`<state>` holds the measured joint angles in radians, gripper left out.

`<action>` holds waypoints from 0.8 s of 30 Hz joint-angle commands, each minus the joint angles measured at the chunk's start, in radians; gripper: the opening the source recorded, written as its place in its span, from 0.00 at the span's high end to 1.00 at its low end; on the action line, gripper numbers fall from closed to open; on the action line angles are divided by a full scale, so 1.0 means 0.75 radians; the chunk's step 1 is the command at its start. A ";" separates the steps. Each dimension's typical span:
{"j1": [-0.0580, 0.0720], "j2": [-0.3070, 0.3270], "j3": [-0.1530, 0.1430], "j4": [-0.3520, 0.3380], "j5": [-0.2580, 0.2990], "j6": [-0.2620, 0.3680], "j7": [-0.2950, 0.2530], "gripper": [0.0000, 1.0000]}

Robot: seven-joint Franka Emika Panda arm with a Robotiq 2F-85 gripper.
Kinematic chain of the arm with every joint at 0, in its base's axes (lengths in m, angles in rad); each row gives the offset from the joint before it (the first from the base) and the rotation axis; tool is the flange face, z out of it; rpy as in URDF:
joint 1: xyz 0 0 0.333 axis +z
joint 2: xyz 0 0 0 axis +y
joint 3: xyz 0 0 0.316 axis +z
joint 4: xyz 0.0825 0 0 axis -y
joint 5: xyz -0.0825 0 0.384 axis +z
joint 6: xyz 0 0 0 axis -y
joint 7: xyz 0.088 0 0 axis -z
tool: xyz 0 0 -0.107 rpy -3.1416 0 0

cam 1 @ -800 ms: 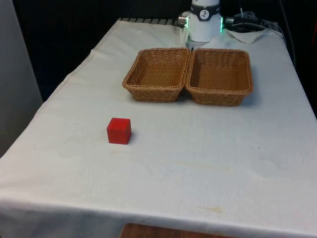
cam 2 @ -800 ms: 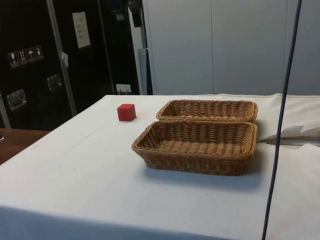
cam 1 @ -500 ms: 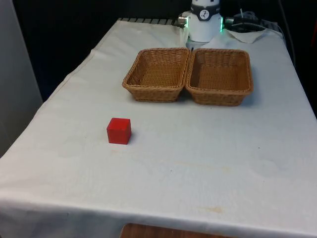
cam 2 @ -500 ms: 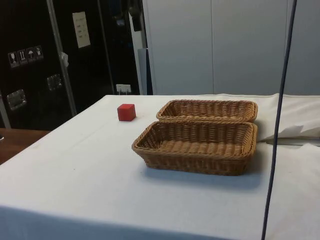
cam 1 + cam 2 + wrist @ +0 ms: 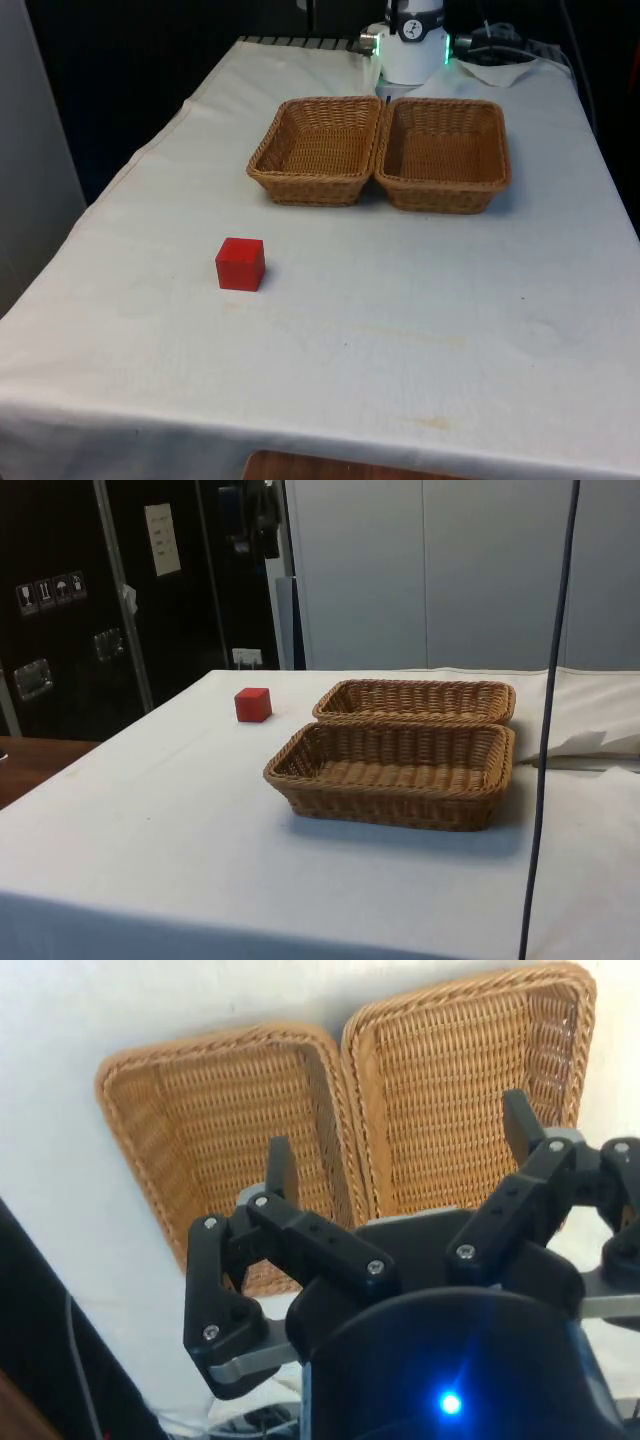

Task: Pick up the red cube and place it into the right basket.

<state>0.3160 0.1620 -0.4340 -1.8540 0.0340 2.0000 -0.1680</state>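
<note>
So, I count one red cube (image 5: 240, 264) and two wicker baskets on the bench (image 5: 400, 330), which is covered with a white cloth. The cube sits flat on the cloth by itself, toward the front view's left and well apart from both baskets, nearer the camera than they are. In the side view the cube (image 5: 253, 704) lies to the left of the baskets, close to the bench's far edge.

The two baskets stand side by side with their long rims touching: the left basket (image 5: 318, 150) on the front view's left, the right basket (image 5: 444, 155) on the front view's right. I see nothing inside either one.

From the wrist view, the gripper (image 5: 400, 1150) hangs high above the pair of baskets, over the line where their rims meet. Its two fingers (image 5: 281, 1168) are spread wide apart, with nothing between them.
</note>
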 commanded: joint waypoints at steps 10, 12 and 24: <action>-0.007 0.020 -0.031 -0.059 0.011 0.164 -0.093 0.00; -0.001 0.024 -0.037 -0.059 0.001 0.161 -0.089 0.00; -0.019 0.095 -0.089 -0.088 0.077 0.331 -0.248 0.00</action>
<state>0.3090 0.2340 -0.5080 -1.9180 0.0840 2.2420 -0.3470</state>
